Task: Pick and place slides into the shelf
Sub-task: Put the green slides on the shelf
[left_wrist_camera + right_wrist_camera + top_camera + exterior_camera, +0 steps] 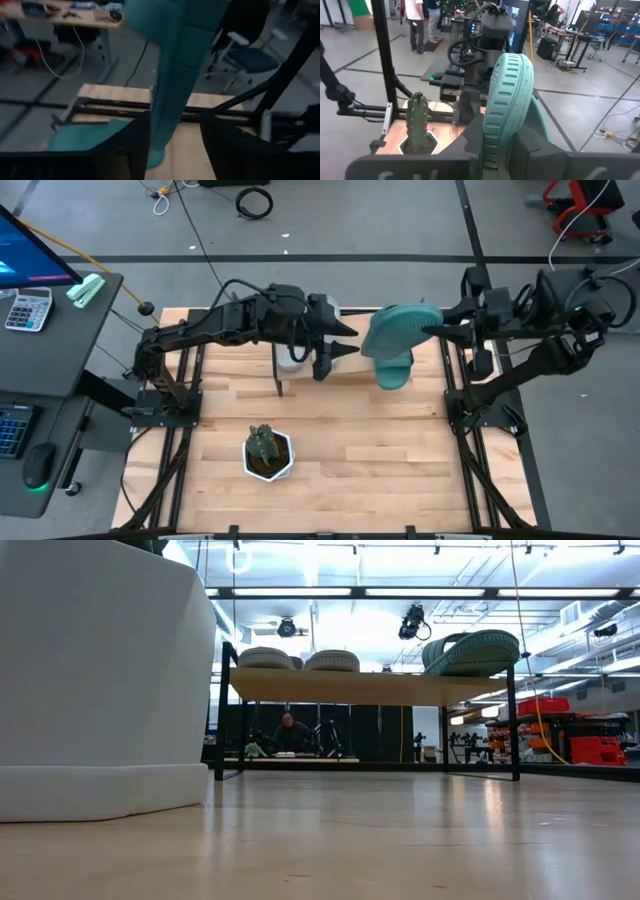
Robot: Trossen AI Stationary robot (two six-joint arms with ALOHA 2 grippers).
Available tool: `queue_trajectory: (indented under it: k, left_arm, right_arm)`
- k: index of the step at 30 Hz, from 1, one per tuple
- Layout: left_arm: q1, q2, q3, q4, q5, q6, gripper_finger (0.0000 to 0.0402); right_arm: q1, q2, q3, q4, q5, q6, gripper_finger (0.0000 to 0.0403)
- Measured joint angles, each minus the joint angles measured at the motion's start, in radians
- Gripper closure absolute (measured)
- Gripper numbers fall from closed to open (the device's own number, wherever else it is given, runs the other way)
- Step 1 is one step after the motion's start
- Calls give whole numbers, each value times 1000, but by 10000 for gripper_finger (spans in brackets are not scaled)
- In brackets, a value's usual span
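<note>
My right gripper (432, 330) is shut on a teal slide (400, 330), held high above the shelf (350, 688). My left gripper (350, 340) stands open at that slide's other end, with the teal strip (175, 75) showing between its fingers. A second teal slide (395, 372) lies on the shelf's right end (470, 652). Two grey slides (265, 658) (332, 660) rest side by side on the shelf's left half. In the high view they are mostly hidden under my left arm. My right gripper pinches the teal slide between its two fingers at the end nearest the right arm, where a ribbed teal band (495, 125) shows between them. The fingers come level from the table's right side. The slide reaches out toward my left gripper, lifted clear of the shelf. My left gripper is open at the slide's other end; I cannot tell whether its fingers (135, 145) touch it.
A small cactus in a white pot (268, 452) stands on the near half of the table and fills the left of the low view (100, 680). A desk with a calculator (28, 308) stands off the table's left. People are in the room behind (422, 25).
</note>
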Motion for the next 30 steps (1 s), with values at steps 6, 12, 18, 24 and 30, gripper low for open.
queue_trajectory:
  k: [6, 12, 18, 24, 30]
  left_arm:
    - [6, 26, 1, 15, -7, 79, 188]
    - [12, 56, 0, 29, -8, 79, 178]
    - [12, 70, -1, 31, -3, 70, 190]
    - [12, 69, -1, 29, -3, 71, 221]
    - [12, 66, 0, 34, -1, 71, 253]
  right_arm:
    - [-45, 11, 0, 23, -51, -23, 352]
    - [-99, 36, 0, 88, -170, -23, 352]
    - [-128, 71, 0, 94, -229, -22, 352]
    - [-153, 79, 0, 61, -239, -22, 352]
    - [-170, 58, 0, 44, -239, -11, 352]
